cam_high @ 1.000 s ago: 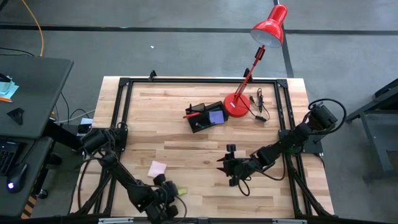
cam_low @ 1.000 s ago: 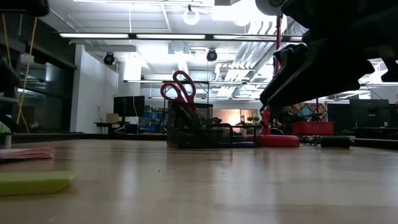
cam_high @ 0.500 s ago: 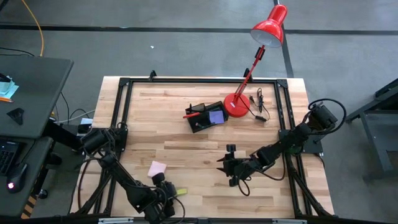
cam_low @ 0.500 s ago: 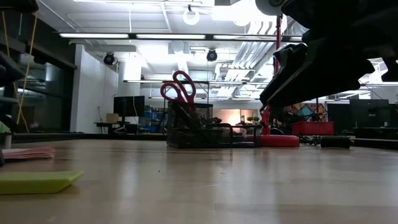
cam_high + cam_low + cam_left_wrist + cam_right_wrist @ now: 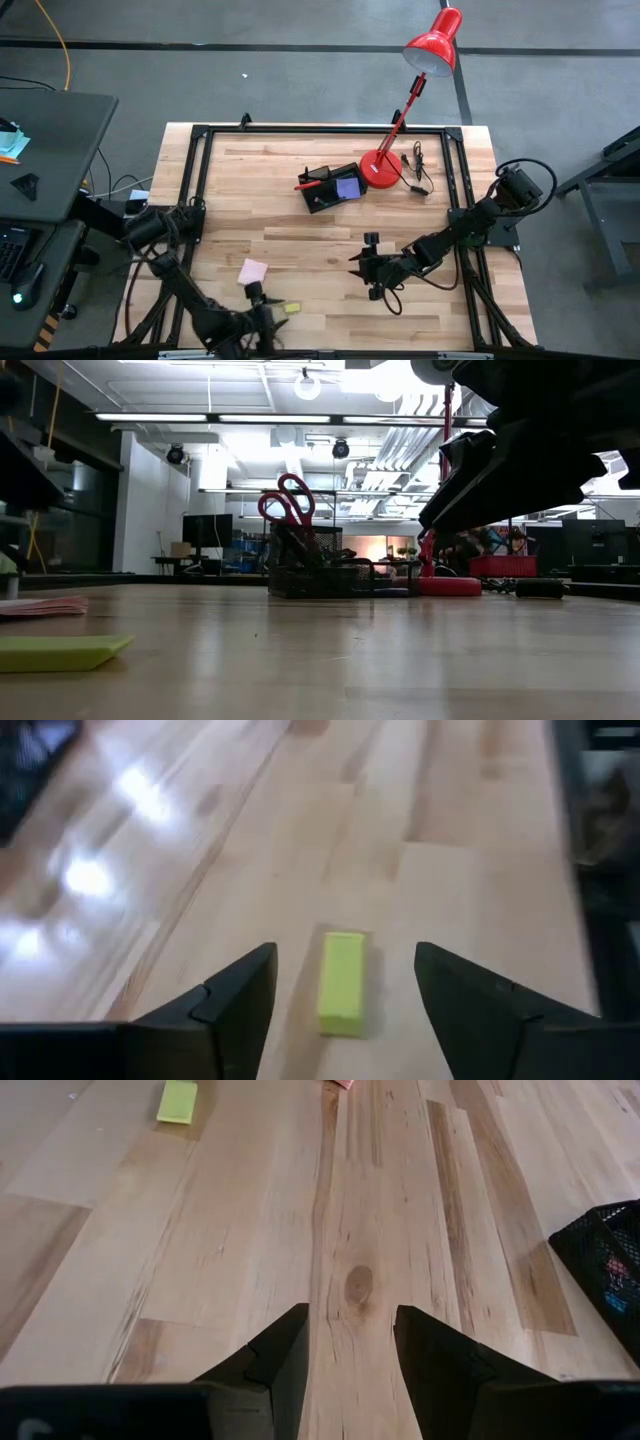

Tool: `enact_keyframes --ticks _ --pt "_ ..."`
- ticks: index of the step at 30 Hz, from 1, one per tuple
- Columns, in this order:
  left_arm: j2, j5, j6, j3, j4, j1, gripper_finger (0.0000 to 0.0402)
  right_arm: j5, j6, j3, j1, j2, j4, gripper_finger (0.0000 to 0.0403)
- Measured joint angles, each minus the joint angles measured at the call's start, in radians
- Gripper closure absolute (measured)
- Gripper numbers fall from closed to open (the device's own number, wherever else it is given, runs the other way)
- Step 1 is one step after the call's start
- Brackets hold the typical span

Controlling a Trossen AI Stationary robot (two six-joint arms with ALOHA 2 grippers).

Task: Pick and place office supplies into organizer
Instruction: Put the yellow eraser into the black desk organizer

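A small yellow piece [image 5: 343, 982] lies flat on the wooden table near its front edge [image 5: 291, 308]. My left gripper [image 5: 345, 955] stands open just left of it [image 5: 256, 300], a finger on either side and touching nothing. A pink sticky-note pad [image 5: 252, 270] lies flat a little farther back. The black organizer [image 5: 332, 187] stands at the table's far middle, with red-handled scissors [image 5: 288, 500] upright in it and a purple pad [image 5: 348, 186] inside. My right gripper [image 5: 350, 1340] hovers open over the table's middle right [image 5: 362, 268], nothing between its fingers.
A red desk lamp stands with its round base [image 5: 379, 168] right of the organizer, a black cable [image 5: 418, 170] beside it. A black frame [image 5: 200, 150] runs around the table. Bare wood lies between the yellow piece and the organizer.
My left gripper has opened and risen a little by the yellow piece. The piece stays flat on the table.
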Motion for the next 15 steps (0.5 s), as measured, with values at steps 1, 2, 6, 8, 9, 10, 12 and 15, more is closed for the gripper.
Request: enact_keyframes --ticks 1,2,6,8,9,10,12,15 --pt "0.000 -0.020 0.016 0.000 0.006 -0.015 0.0172 -0.001 0.000 0.000 0.000 0.000 0.000 0.0263" --pt "0.000 -0.036 0.021 0.000 0.008 -0.028 0.0173 -0.001 -0.001 0.000 0.000 0.000 0.000 0.0263" --pt "-0.002 -0.085 0.028 -0.046 0.114 -0.058 0.0180 0.003 -0.002 0.000 0.000 0.000 0.004 0.0263" --pt "-0.001 -0.097 0.048 -0.115 0.247 -0.058 0.0183 0.005 -0.002 0.000 0.000 0.000 0.009 0.0263" --pt "-0.001 -0.091 0.071 -0.155 0.331 -0.062 0.0185 0.004 -0.002 0.000 0.000 0.000 0.009 0.0263" --pt "-0.001 -0.085 0.094 -0.199 0.423 -0.062 0.0186 0.004 -0.002 0.000 0.000 0.000 0.009 0.0263" --pt "0.000 -0.083 0.149 -0.289 0.606 -0.062 0.0188 0.004 -0.002 0.000 0.000 0.000 0.011 0.0263" --pt "0.000 -0.059 0.305 -0.408 0.947 -0.062 0.0188 0.009 -0.002 0.000 0.000 0.000 0.014 0.0263"
